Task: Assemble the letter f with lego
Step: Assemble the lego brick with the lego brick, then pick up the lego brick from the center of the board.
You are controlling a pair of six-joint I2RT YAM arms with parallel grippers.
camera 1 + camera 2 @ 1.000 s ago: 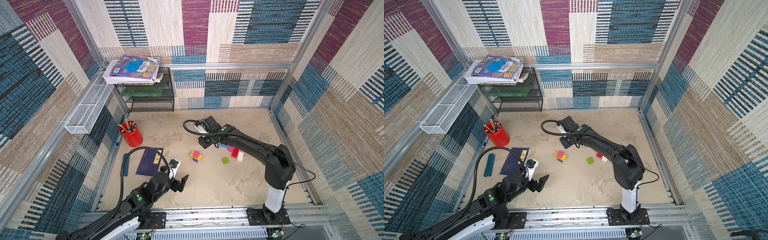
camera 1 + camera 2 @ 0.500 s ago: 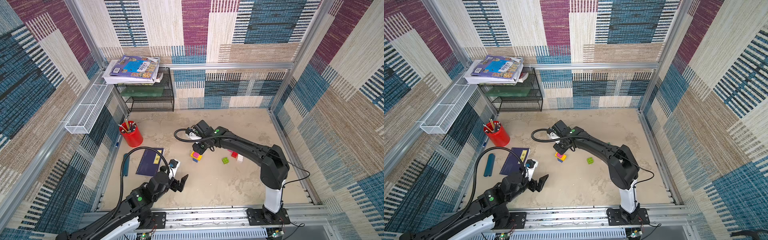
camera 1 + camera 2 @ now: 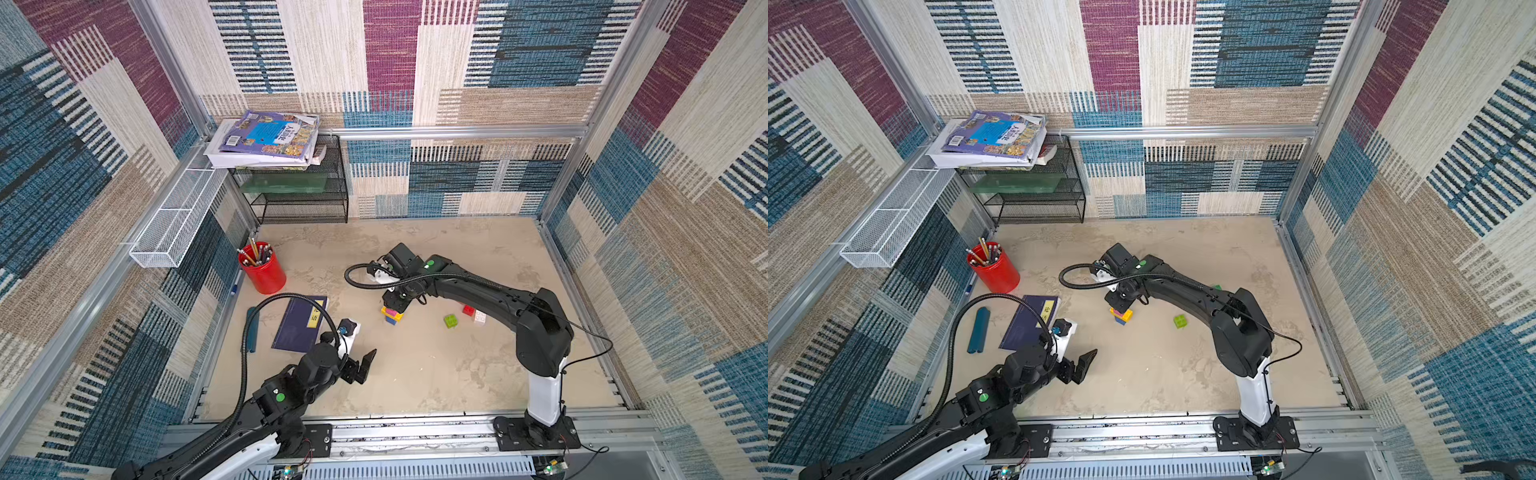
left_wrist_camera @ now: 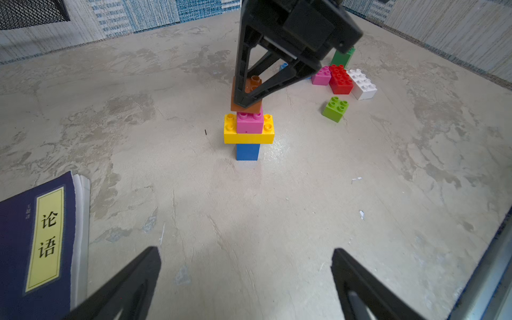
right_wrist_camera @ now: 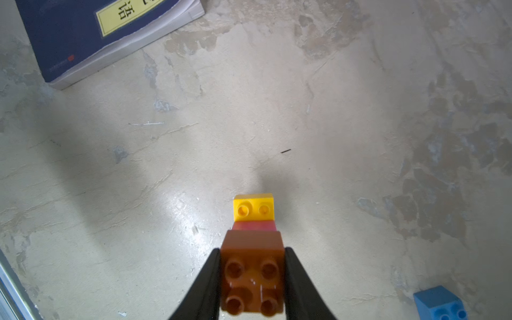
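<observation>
The right claw (image 4: 247, 95) is gripping a brown brick (image 5: 252, 277) by two opposite sides, its jaws pinching in narrow against it. It is holding that brick on top of a small tower near the middle of the desk (image 3: 436, 374). A pink brick (image 4: 249, 124) is sitting under the brown one, a long yellow brick (image 4: 249, 137) is lying crosswise under the pink, and a blue brick (image 4: 248, 151) is standing on the desk as the foot. The brown one is sitting a little off to one side over the pink one's studs; whether it is pressed home I cannot tell.

A light blue brick (image 5: 439, 304) is lying near the tower. A little right of the tower, a light green brick (image 4: 335, 108) is lying alone. Behind it a red brick (image 4: 340, 81), a white brick (image 4: 361, 84) and a second pink brick (image 4: 321, 76) are huddling side by side, with a dark green brick (image 4: 343, 56) just beyond them.

The left claw (image 4: 246, 250) is hanging near the front edge, well apart from the tower, its jaws spread wide and empty. Beside it a dark blue book (image 4: 36, 243) is lying flat, with a blue case (image 3: 252, 328) lying by the left edge. A red pencil cup (image 3: 262, 270) is standing further back along that edge, and a black wire rack (image 3: 299, 199) is filling the back left corner.
</observation>
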